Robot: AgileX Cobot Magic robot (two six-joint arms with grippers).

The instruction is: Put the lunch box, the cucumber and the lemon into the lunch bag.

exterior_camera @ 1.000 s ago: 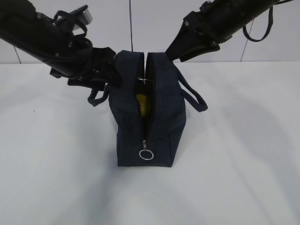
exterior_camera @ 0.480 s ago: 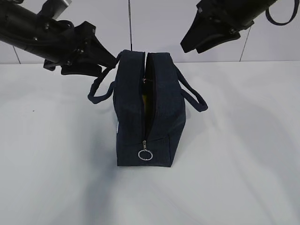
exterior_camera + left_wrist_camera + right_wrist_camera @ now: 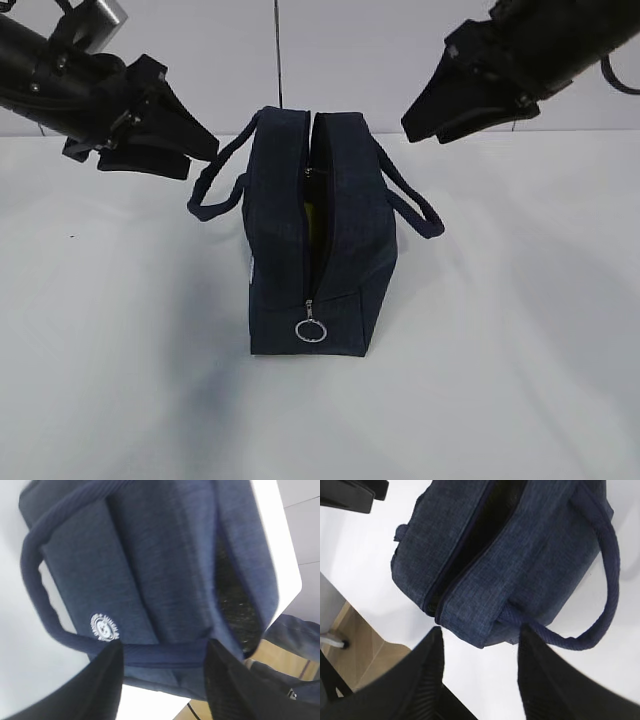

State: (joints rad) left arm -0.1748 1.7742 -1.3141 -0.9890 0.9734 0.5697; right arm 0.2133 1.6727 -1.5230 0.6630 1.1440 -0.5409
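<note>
lunch bag [image 3: 320, 235] sits upright mid table [image 3: 520, 380], zipper gap open on top, a sliver of yellow lemon [image 3: 312, 215] inside. left gripper [image 3: 165, 140] and right gripper [image 3: 450, 105] hover either side, both part open, empty, clear of the handles.

White tabletop [image 3: 520, 380] fills near and middle scene. Pale panelled wall [image 3: 340, 60] at far side, dark vertical seam [image 3: 278, 50]. Wooden floor [image 3: 367, 652] beyond tabletop edge.

The lunch bag [image 3: 320, 240] hides its contents except a yellow sliver.
</note>
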